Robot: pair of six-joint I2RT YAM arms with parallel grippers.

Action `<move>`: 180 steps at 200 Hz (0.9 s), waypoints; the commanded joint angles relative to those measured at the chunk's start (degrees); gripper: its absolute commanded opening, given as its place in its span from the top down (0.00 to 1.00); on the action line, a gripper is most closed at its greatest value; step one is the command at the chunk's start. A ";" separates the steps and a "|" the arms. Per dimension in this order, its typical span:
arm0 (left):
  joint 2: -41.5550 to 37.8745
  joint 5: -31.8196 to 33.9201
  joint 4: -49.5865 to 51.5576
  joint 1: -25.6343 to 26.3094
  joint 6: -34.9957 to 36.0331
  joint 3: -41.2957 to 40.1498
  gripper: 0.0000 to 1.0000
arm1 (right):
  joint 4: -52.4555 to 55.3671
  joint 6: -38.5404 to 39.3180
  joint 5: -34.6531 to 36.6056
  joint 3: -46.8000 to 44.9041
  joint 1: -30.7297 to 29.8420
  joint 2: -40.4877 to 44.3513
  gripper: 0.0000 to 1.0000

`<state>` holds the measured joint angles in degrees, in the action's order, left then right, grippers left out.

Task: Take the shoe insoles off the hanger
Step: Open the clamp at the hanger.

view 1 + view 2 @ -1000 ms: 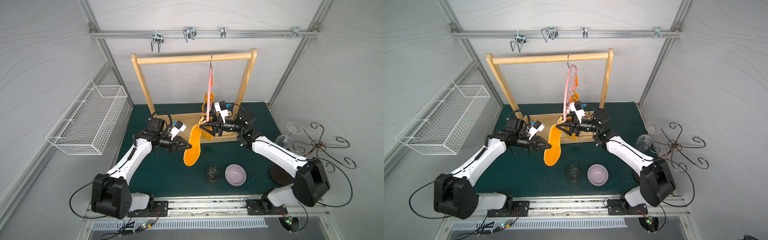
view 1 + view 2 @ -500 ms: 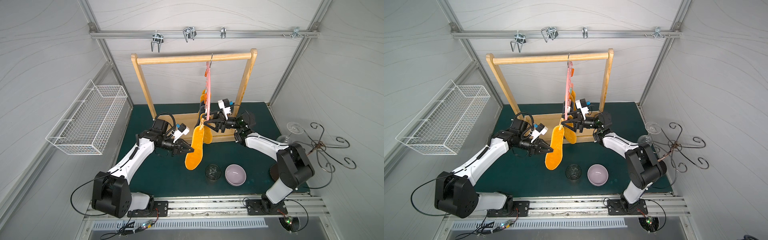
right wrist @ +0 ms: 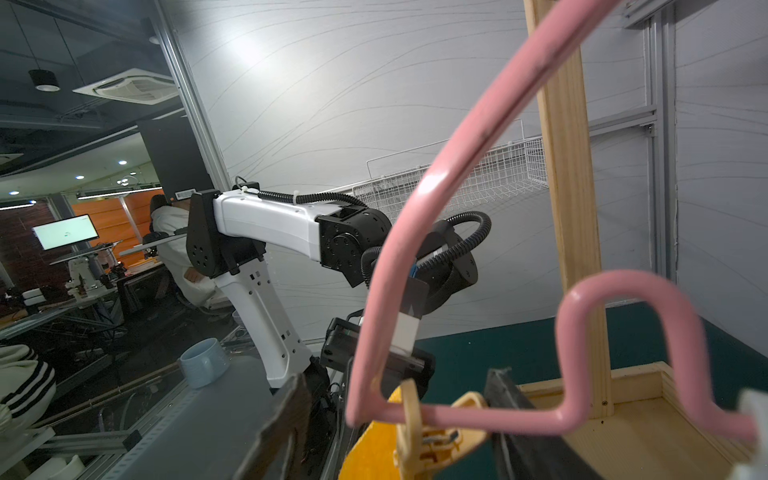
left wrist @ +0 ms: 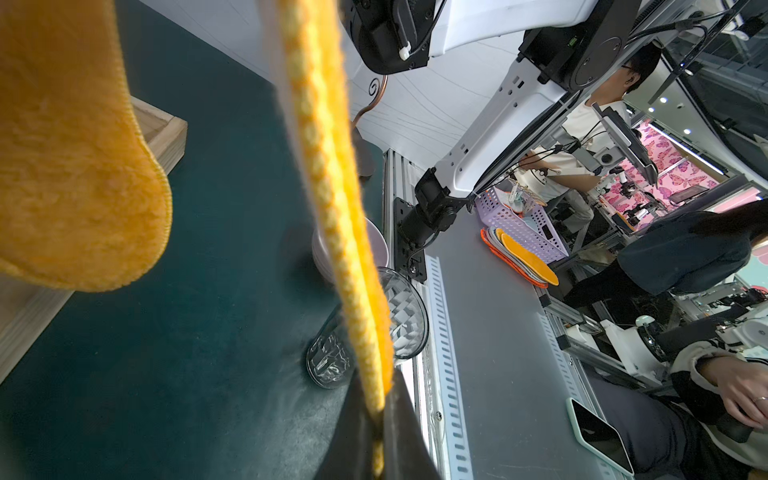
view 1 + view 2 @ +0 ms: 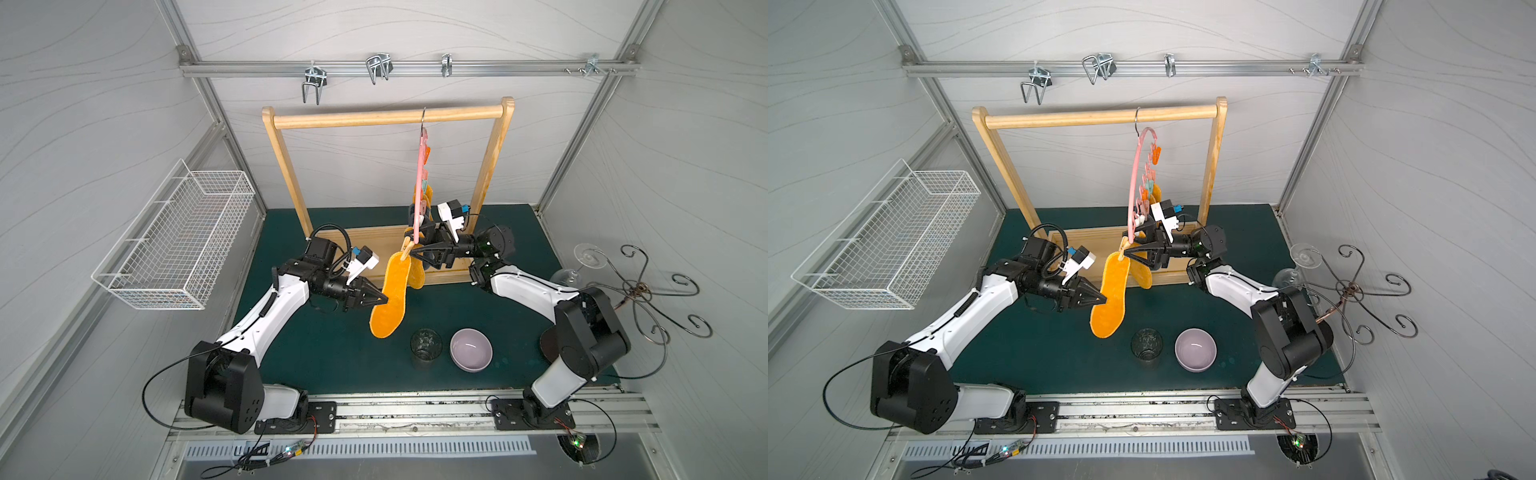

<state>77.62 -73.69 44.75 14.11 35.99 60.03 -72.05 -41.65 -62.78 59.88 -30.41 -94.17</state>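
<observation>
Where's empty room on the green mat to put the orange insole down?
The green mat is bare between the left arm and the glass, and at the back between the wooden rack and the wire basket. Crowded: around the glass and bowl, and under the hanger.

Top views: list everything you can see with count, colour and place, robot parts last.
shoe insoles: at least three visible, mustard-orange, pegged to the hanger
hanger: one, pink, hooked on the wooden rack
clothespins: several, mixed colours, along the hanger
wooden rack: one, light wood, back of the mat
mat: one, dark green, tabletop
glass: one, clear, front of the mat
bowl: one, lilac, beside the glass
wire basket: one, white, on a side wall
scrolled stand: one, dark metal, beside the right arm
left gripper: shut on the nearest insole's edge
right gripper: open, straddling the end clothespin
</observation>
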 commanded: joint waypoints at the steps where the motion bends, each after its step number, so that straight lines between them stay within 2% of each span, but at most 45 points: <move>1: 0.25 -1.02 0.66 0.22 2.42 2.64 1.00 | -2.30 -0.42 -1.93 -0.37 -0.26 0.14 0.33; 29: 0.25 -1.02 0.70 0.21 2.51 2.65 1.00 | -2.22 -0.58 -1.48 -0.21 -0.25 -0.20 0.38; 70: 0.33 -0.63 0.51 0.21 2.50 2.64 1.00 | -2.22 -2.16 0.23 0.85 -0.20 -1.10 0.56; 91: 0.22 0.42 -0.02 0.22 1.79 2.55 1.00 | -2.22 -3.36 3.48 0.59 0.34 -1.01 0.67; 115: 0.07 1.90 -1.30 0.22 0.68 2.15 1.00 | -2.22 -3.44 4.96 0.42 0.62 -0.93 0.72; 142: -0.01 2.75 -1.64 0.22 0.78 1.52 1.00 | -2.13 -3.44 6.72 -0.13 0.97 -0.92 0.75; 161: -0.11 3.43 -1.44 0.22 1.18 1.07 1.00 | -2.06 -3.62 7.27 -0.46 1.21 -0.98 0.72; 180: -0.36 5.10 -1.05 -0.02 0.97 0.63 1.00 | -2.04 -3.88 7.89 -0.97 1.58 -0.71 0.64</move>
<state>77.62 -70.06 44.51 14.09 35.79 60.07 -72.05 -44.75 -57.23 59.86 -29.54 -94.83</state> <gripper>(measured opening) 0.073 0.329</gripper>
